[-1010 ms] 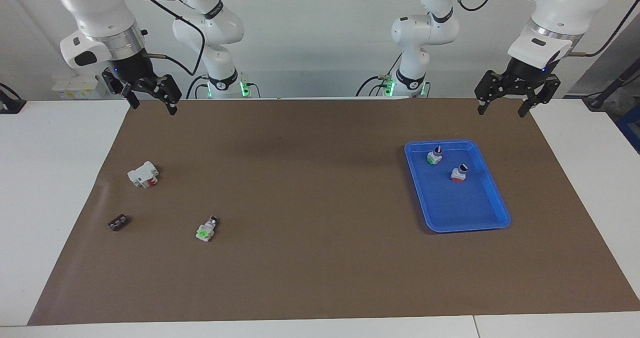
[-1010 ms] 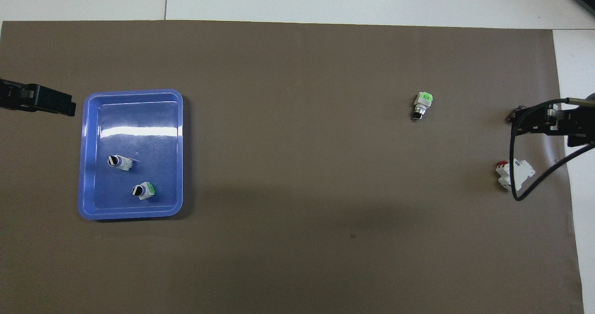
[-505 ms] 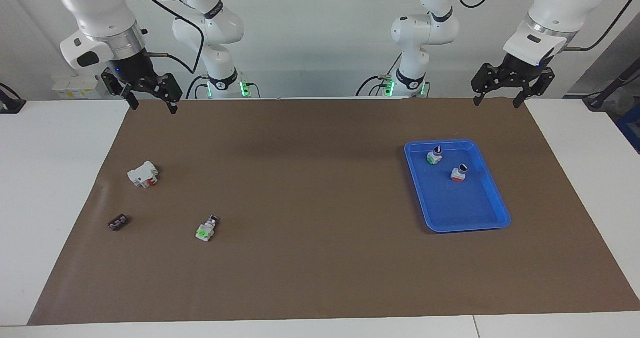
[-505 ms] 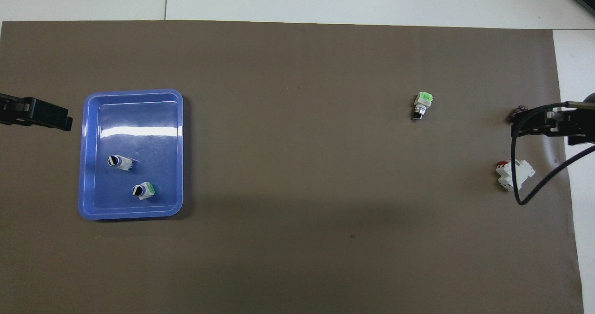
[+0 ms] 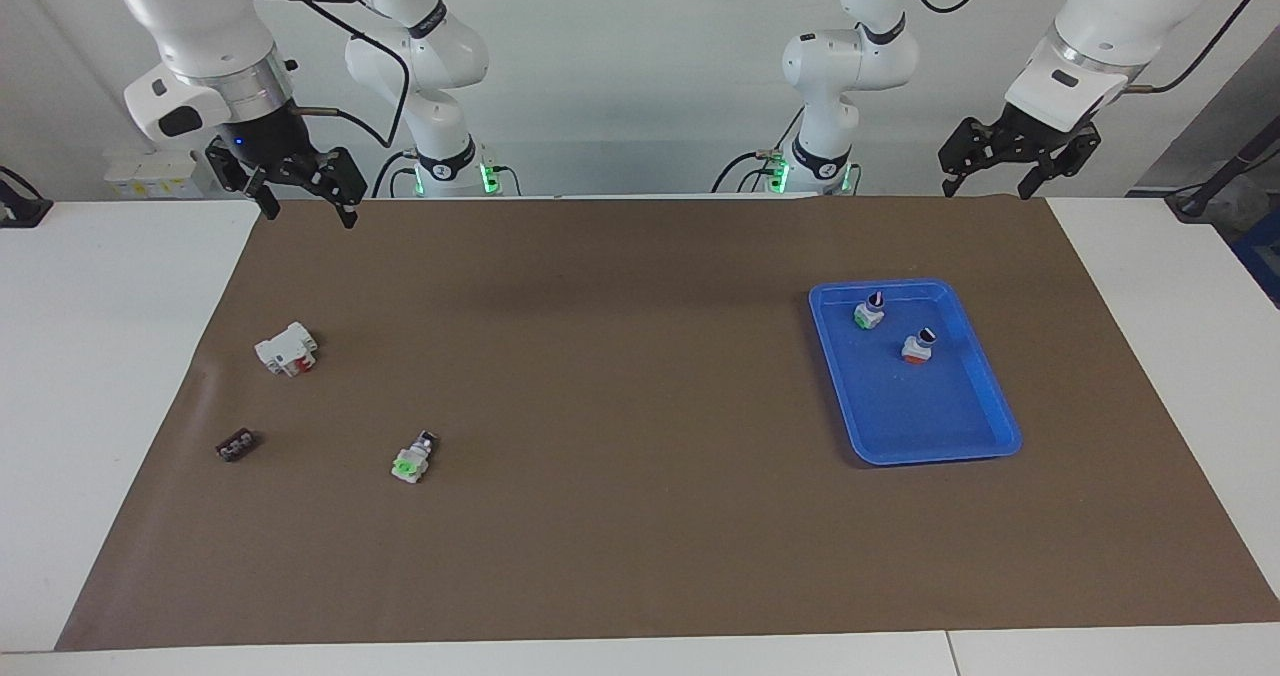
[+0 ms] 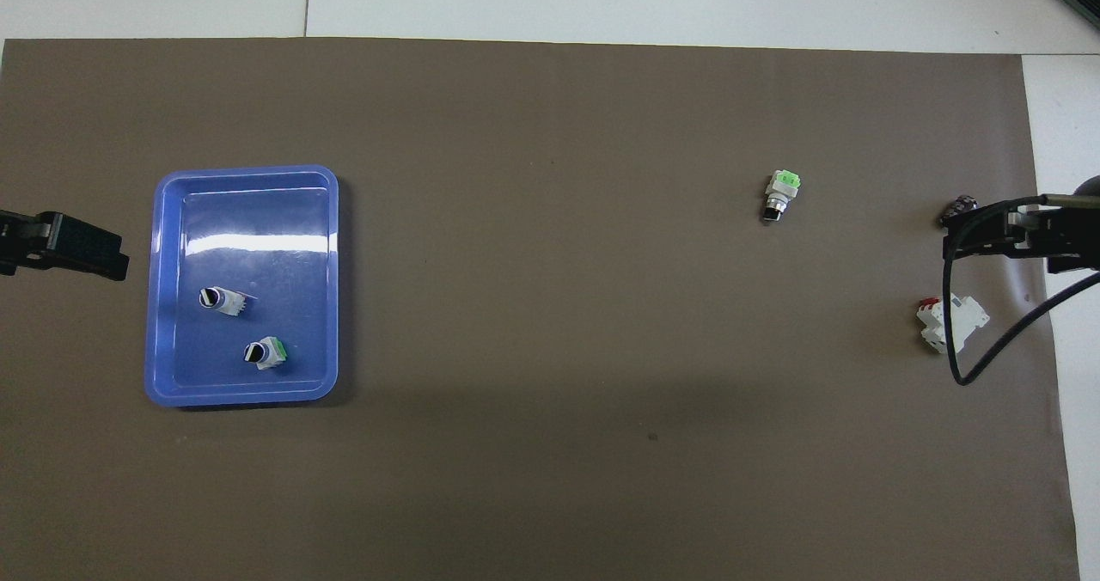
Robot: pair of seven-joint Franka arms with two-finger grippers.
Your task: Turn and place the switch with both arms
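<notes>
- The left gripper is drawing back toward the robots: a second ago it was hanging over the mat's corner beside the blue tray, and now it is sitting over the mat's edge nearest the robots, at the left arm's end
- Its jaws are spread apart and holding nothing, the same as a second ago
- The right gripper is holding still over the mat's corner at the right arm's end; its jaws are also standing released and empty
- The switch is lying on its side on the brown mat toward the right arm's end, green face pointing away from the robots, well apart from both grippers; it is not moving between frames
- 2 more switches, one green-based and one red-based, are resting in the tray's end nearer the robots, unchanged
- The knobless white block and the small black piece are staying put, nearer the right arm's end than the switch
- No readable writing or brand is showing anywhere; the only mark visible is the white line on each black knob
</notes>
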